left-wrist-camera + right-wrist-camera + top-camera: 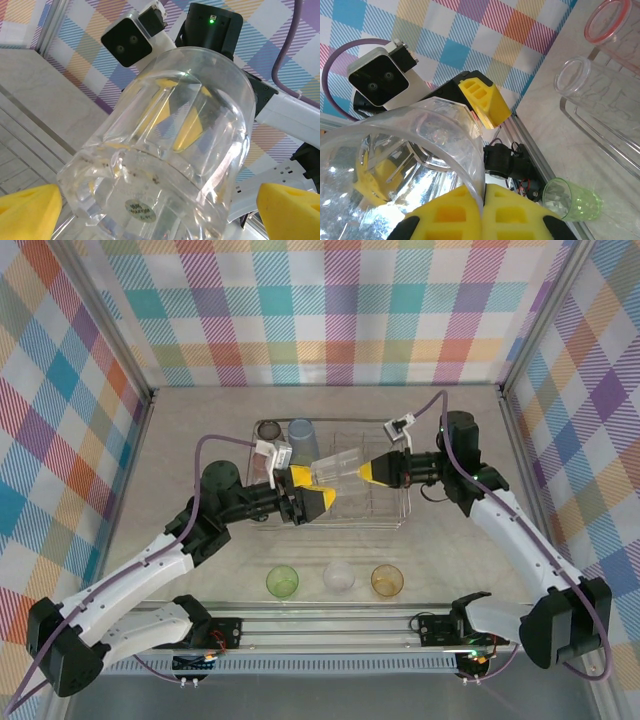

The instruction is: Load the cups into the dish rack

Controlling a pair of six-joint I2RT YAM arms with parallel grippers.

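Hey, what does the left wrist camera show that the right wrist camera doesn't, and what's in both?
Left wrist adds the sticker on the clear cup's base. Right wrist adds a green cup and a pink-rimmed cup. Both share the clear cup, the right gripper shut on its rim, and the open left gripper at its base.

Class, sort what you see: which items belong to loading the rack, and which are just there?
Job: dish rack; held clear cup; green cup, front clear cup, orange cup on table; grey cup, blue cup in rack.
Just there: purple cables; plaid walls.
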